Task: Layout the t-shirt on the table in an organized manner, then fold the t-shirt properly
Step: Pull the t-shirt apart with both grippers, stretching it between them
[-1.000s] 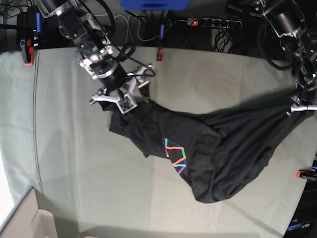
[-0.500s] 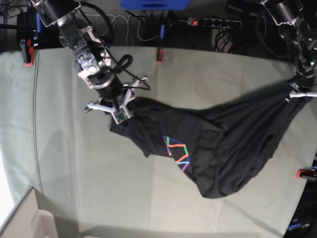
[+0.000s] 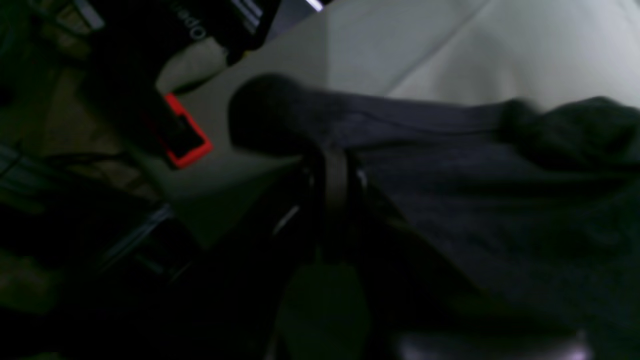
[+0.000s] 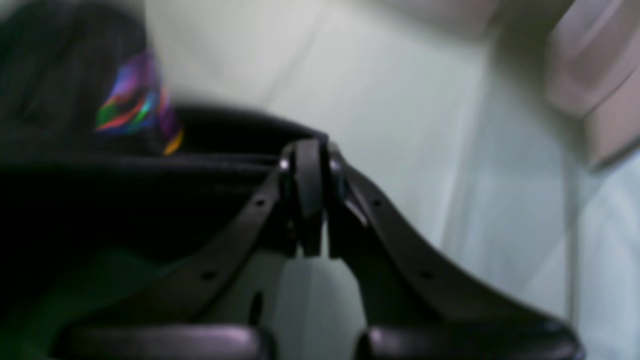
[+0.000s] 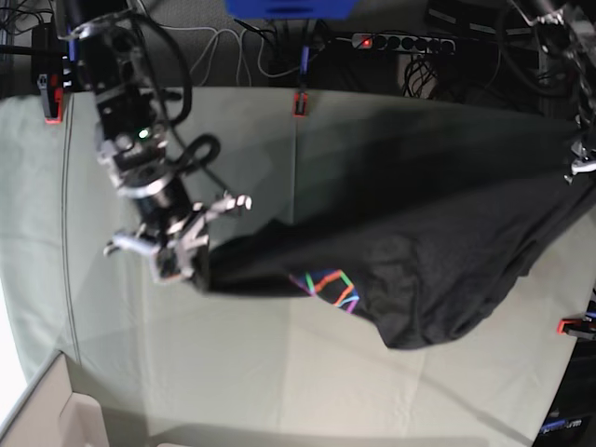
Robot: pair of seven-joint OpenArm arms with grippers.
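Observation:
The black t-shirt hangs stretched between my two grippers above the pale green table. Its rainbow print shows near the lower edge. On the base view's left, my right gripper is shut on the shirt's left end. The right wrist view shows the right gripper pinching a black fabric edge, with the print behind it. At the far right edge my left gripper is shut on the other end. In the left wrist view the left gripper clamps dark cloth.
Red clamps sit at the table's back edge, back left corner and right edge, the last also in the left wrist view. A power strip and cables lie behind the table. A pale box corner stands at the front left.
My right gripper has shut on the shirt's left end and pulled it left and forward. The left gripper rose toward the back right. The shirt is now drawn out and partly lifted.

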